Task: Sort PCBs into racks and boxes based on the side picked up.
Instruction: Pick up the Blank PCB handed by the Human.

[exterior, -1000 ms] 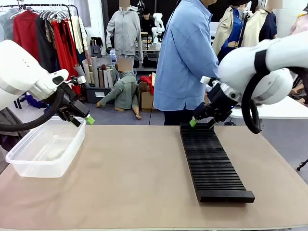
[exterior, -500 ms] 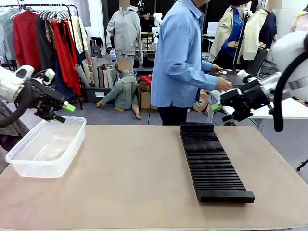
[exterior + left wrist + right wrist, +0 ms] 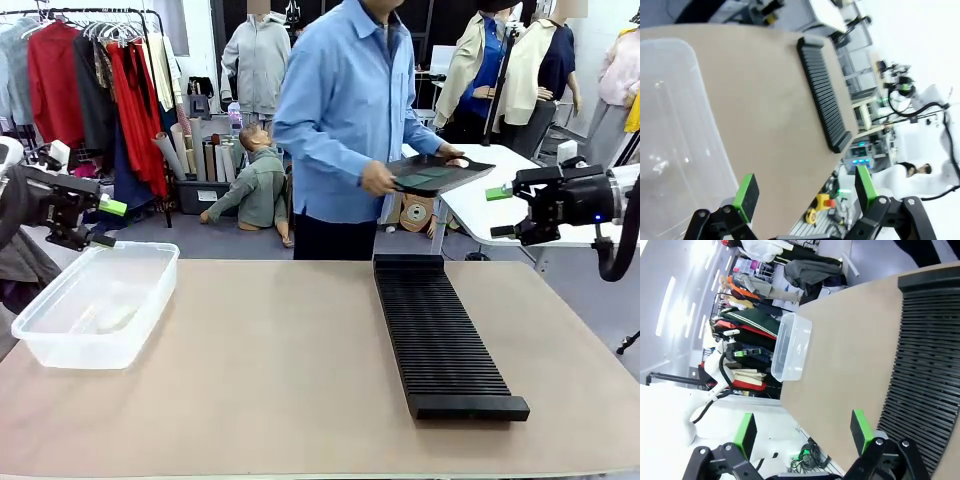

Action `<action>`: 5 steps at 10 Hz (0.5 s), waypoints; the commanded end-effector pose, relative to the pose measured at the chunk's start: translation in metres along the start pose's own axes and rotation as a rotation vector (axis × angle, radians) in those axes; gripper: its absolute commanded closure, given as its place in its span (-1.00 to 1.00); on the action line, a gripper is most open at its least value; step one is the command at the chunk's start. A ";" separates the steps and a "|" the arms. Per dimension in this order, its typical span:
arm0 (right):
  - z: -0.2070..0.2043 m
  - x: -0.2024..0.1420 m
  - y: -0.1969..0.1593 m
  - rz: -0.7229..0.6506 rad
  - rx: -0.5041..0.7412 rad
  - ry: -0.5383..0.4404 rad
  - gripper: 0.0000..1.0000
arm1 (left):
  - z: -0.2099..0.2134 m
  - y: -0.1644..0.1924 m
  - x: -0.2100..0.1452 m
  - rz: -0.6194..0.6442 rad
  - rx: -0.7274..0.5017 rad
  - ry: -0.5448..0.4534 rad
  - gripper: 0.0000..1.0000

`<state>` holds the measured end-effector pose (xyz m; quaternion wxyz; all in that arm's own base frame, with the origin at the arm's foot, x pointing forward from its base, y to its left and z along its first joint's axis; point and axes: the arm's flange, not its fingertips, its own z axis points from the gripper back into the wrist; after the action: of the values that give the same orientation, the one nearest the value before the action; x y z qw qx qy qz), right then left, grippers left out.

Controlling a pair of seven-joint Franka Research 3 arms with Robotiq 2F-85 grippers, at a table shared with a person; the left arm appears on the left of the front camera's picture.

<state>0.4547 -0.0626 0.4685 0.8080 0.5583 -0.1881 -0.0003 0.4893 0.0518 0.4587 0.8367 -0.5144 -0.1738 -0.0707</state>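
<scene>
Arms have pulled back; left gripper (image 3: 106,224) & right gripper (image 3: 500,212) wide, empty. Person now holds tray (image 3: 468,168) w/ PCBs (image 3: 425,178): handover prob. next.

1. You have one flat tan rectangular table top (image 3: 270,370) carrying everything noted here.
2. On the robot's left side, at the far corner, a clear translucent plastic rectangular tub (image 3: 75,350) stands upright.
3. Right of centre, a long low black slotted rack (image 3: 440,340) lies flat. It runs from the far edge toward the near edge, well apart from the tub.
</scene>
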 end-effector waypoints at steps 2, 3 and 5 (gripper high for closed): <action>0.003 -0.004 -0.009 0.000 0.051 -0.038 -1.00 | -0.003 0.006 -0.004 -0.028 -0.114 -0.016 -1.00; 0.005 -0.003 -0.011 -0.002 0.060 -0.048 -1.00 | -0.003 0.008 -0.004 -0.024 -0.133 -0.008 -1.00; 0.010 -0.004 -0.018 -0.017 0.091 -0.066 -1.00 | -0.002 0.010 -0.005 -0.032 -0.173 -0.006 -1.00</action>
<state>0.4518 -0.0771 0.4592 0.7916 0.5790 -0.1937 -0.0237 0.4873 0.0493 0.4487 0.8027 -0.5657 -0.1673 -0.0878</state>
